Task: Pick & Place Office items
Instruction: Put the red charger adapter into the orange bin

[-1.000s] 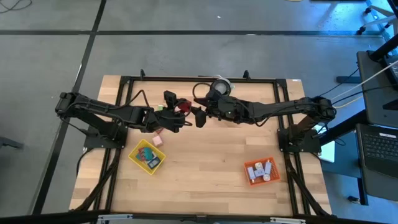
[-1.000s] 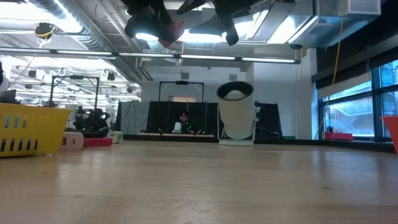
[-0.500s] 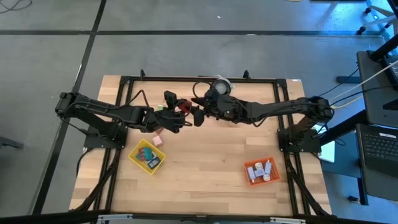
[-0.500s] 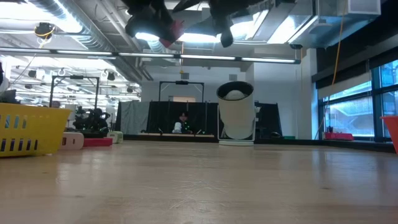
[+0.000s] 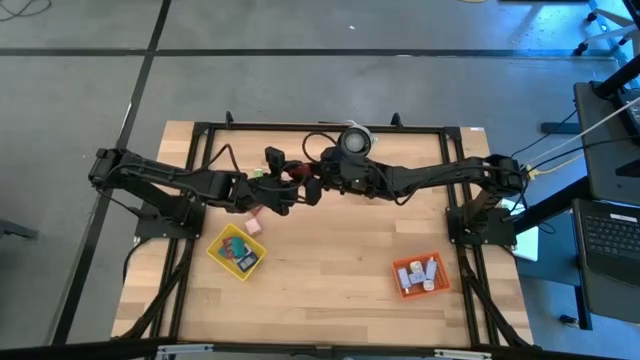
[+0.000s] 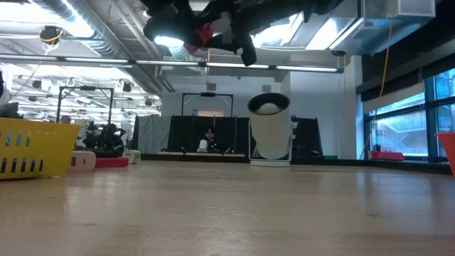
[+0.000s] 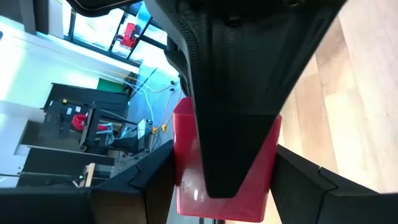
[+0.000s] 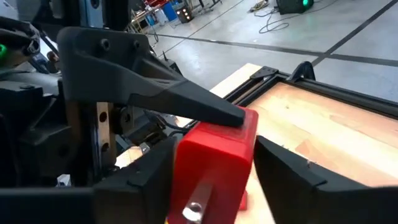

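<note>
The left gripper (image 5: pixel 292 180) pinches a red block (image 8: pixel 217 158) above the table's (image 5: pixel 330 250) far edge. The right gripper (image 5: pixel 312 187) has spread fingers (image 8: pixel 286 163) on both sides of the block.

Glossy red plastic piece (image 8: pixel 214 158), matt black textured tool finger (image 7: pixel 236 93), pale wood table (image 5: pixel 330 250)

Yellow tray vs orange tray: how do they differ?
The yellow tray lies on the left arm's side, turned like a diamond; the orange tray lies on the right arm's side, only slightly tilted. The yellow tray holds teal, green and pink pieces; the orange tray holds mostly white ones. Both are square and rest on the table.
</note>
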You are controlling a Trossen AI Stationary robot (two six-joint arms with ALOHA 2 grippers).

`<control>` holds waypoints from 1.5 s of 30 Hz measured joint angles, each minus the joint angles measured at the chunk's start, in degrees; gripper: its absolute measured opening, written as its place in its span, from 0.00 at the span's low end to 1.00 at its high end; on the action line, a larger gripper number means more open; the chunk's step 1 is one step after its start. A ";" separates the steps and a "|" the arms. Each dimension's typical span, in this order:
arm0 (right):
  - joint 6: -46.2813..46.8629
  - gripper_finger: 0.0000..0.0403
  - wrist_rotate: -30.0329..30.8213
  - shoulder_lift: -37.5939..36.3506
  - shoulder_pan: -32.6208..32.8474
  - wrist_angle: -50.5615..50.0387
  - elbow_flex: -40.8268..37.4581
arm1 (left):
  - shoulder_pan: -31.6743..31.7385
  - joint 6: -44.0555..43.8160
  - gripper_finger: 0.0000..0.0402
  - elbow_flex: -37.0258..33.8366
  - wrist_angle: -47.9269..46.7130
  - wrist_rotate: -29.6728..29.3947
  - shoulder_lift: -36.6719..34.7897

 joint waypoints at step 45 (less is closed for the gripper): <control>-16.59 0.30 15.74 -27.23 10.65 -32.19 0.02 | 8.90 -35.07 0.57 -3.17 5.84 7.82 -10.10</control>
